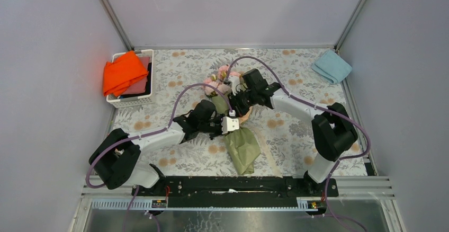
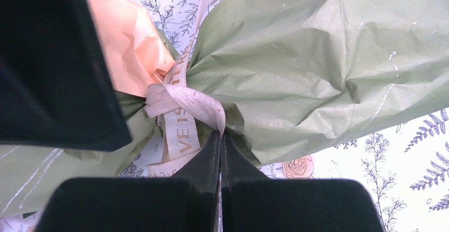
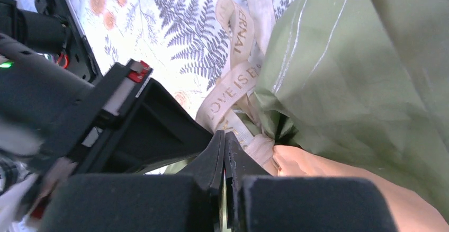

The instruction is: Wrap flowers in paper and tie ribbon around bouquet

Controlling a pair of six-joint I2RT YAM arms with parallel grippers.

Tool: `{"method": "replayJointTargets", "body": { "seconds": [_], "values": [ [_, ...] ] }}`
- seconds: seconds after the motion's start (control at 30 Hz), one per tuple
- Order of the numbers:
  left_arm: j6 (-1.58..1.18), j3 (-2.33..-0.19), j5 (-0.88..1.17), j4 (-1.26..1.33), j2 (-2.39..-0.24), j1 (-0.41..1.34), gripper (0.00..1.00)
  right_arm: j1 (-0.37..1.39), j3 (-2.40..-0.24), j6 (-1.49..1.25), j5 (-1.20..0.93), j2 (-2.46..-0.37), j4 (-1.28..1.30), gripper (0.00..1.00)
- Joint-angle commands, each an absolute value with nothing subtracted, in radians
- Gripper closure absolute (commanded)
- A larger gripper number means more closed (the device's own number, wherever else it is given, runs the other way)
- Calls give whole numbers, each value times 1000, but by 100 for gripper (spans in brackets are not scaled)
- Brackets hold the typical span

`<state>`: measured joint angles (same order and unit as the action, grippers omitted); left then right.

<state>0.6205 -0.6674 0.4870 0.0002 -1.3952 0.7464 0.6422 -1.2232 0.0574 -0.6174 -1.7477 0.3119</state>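
A: Status?
B: Bouquet point(image 1: 242, 146) flat on tabletop point(image 1: 288, 131). L gripper point(image 2: 220, 134) pinching ribbon point(image 2: 180, 116) at bouquet's waist. R gripper point(image 3: 224, 136) shut on nothing, above waist.
A: Tip?
B: I'd pull both ends apart evenly, low, w/o tearing paper point(image 2: 296, 57).

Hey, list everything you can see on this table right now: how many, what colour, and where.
flowers: one bunch, pale pink, mid-table, poking out of the paper's far end
paper: one sheet, olive green with peach inside, wrapped round the stems
ribbon: one, cream with lettering, cinched round the paper's waist
orange cloth: one, orange, on the basket
basket: one, white, far left
blue cloth: one, light blue, folded, far right corner
table cover: one, white floral print
left gripper: black, shut on the ribbon
right gripper: black, shut and empty, over the ribbon
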Motion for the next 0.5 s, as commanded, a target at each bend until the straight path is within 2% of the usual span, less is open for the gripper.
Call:
{"method": "replayJointTargets", "body": {
  "seconds": [0.0,0.1,0.2,0.33,0.47],
  "values": [
    [652,-654,486,15,-1374,754,100,648,-1202,23,-602,-1662,209,100],
    [659,-654,487,12,-1369,754,100,647,-1206,38,-609,-1675,238,99],
    [704,-649,514,2,-1362,755,100,651,-1212,44,-635,-1708,259,90],
    [743,-643,520,-24,-1363,753,86,667,-1207,54,-647,-1739,267,81],
    [819,-637,528,-81,-1358,755,85,672,-1199,75,-605,-1757,278,76]
  ]
}}
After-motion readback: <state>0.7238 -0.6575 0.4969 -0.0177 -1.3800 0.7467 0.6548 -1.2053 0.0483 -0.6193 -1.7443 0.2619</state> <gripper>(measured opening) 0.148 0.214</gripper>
